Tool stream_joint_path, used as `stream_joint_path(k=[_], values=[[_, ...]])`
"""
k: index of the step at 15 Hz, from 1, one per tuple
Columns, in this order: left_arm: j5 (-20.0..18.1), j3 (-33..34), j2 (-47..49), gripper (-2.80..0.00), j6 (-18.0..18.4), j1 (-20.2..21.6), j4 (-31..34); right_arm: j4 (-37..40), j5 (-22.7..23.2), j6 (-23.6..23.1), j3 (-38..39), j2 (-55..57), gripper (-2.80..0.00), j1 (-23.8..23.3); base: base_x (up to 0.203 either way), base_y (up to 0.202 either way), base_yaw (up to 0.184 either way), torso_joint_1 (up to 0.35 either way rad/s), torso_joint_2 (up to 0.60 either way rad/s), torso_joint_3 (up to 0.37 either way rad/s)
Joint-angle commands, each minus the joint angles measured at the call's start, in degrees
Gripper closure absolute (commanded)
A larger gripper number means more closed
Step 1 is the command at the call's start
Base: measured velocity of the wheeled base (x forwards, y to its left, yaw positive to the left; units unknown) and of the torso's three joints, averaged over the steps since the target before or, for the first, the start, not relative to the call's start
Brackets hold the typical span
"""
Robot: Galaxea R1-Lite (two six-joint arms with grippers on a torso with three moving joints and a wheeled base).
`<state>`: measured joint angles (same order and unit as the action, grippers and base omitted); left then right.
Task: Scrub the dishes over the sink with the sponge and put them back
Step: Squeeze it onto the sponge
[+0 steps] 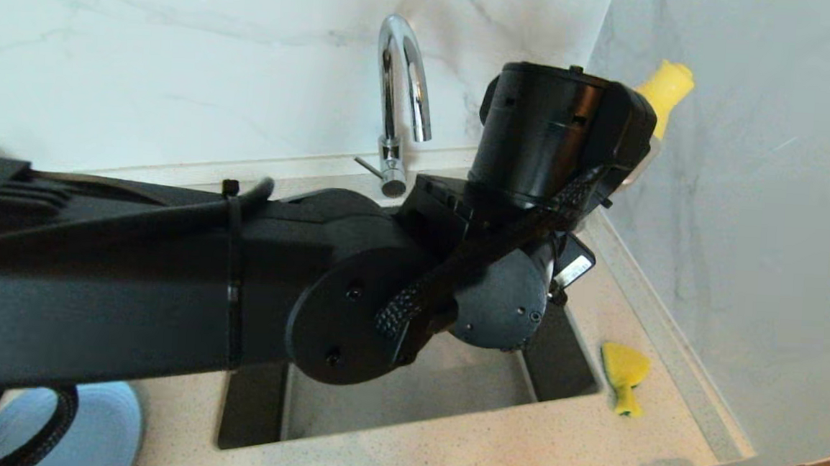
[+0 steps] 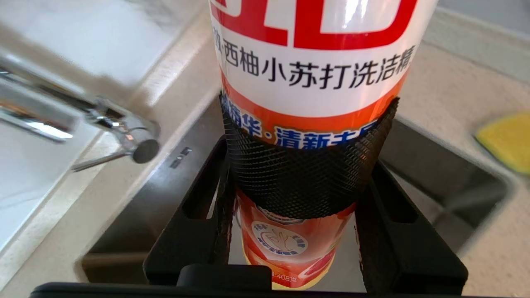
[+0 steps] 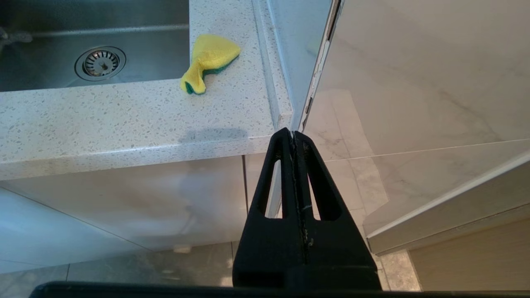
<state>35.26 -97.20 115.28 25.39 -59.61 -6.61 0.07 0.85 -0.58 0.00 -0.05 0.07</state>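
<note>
While the left end effector (image 2: 302,231) clamps a detergent bottle (image 2: 314,82) above the sink (image 1: 405,398), the right end effector (image 3: 295,140), pressed together, hangs above tabletop (image 3: 124,120) level beside the sink; the sponge (image 1: 624,375) lies just beside the sink.

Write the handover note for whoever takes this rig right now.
Left gripper: shut on the detergent bottle, held over the sink's back edge by the tap.
Right gripper: shut, empty, parked above the counter's front edge.
Sponge: on the counter right of the sink, untouched.
Blue plate: left of the sink; other dishes not in view.
Done: no scrubbing evident.
Left: scrub the dishes, put them back.
</note>
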Motion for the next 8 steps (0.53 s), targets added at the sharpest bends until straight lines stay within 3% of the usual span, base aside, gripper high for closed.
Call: stream_joint_path(k=[1,6,8], values=[[0.3,0.4,2.0,0.0,0.2,-0.6,-0.1,0.0,0.0,0.0,0.0,0.0,0.0,0.0,0.0,0.0,0.0,0.0,0.0,0.0],[0.6,0.4,6.5,0.0,1.1,-2.5,-0.2,0.0,0.0,0.0,0.0,0.0,0.0,0.0,0.0,0.0,0.0,0.0,0.0,0.0],[2.4,0.5,7.6,0.0,1.0,-3.2,-0.2,0.0,0.0,0.0,0.0,0.0,0.0,0.0,0.0,0.0,0.0,0.0,0.0,0.0]])
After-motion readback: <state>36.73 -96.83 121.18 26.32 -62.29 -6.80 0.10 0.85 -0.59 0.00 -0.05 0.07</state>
